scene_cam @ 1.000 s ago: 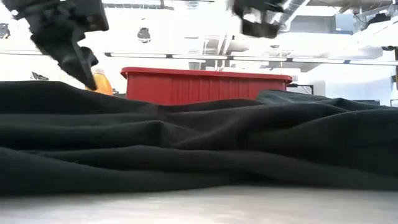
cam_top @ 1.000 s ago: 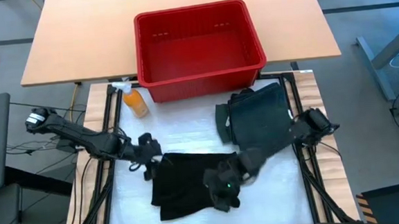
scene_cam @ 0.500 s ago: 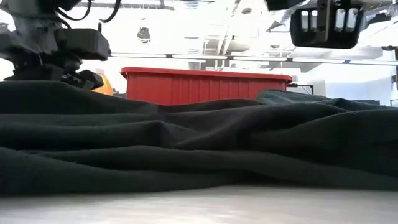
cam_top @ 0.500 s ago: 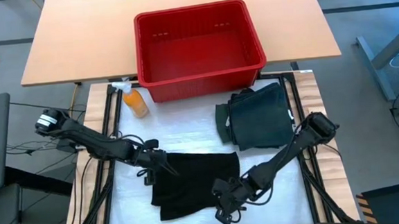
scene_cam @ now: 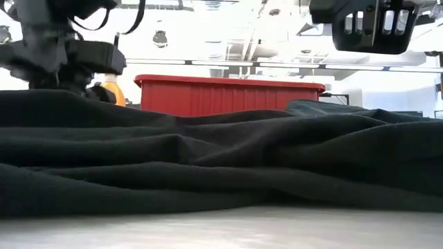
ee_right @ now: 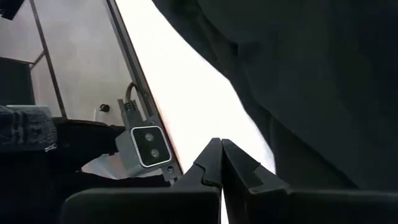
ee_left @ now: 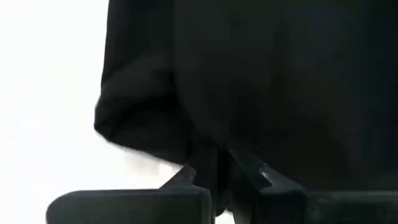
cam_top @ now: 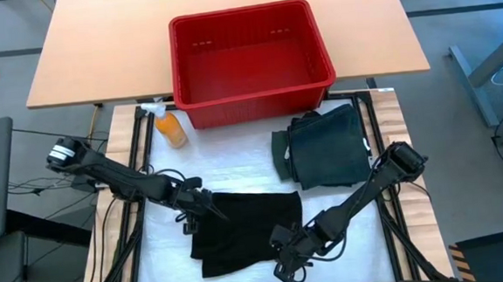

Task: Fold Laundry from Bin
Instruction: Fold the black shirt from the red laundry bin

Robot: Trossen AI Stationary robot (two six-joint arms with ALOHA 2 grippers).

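My left gripper (cam_top: 205,205) pinches the black garment's (cam_top: 239,229) left edge on the white mat, while my right gripper (cam_top: 284,263), fingers pressed together, holds nothing at its near-right corner.

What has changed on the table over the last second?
The left claw dropped onto the black garment at its upper left edge and shut on the cloth. The right claw swung from the garment's middle to its front right corner, shut, holding nothing visible. The garment, folded dark green shirt, red bin and orange spray bottle stayed put.
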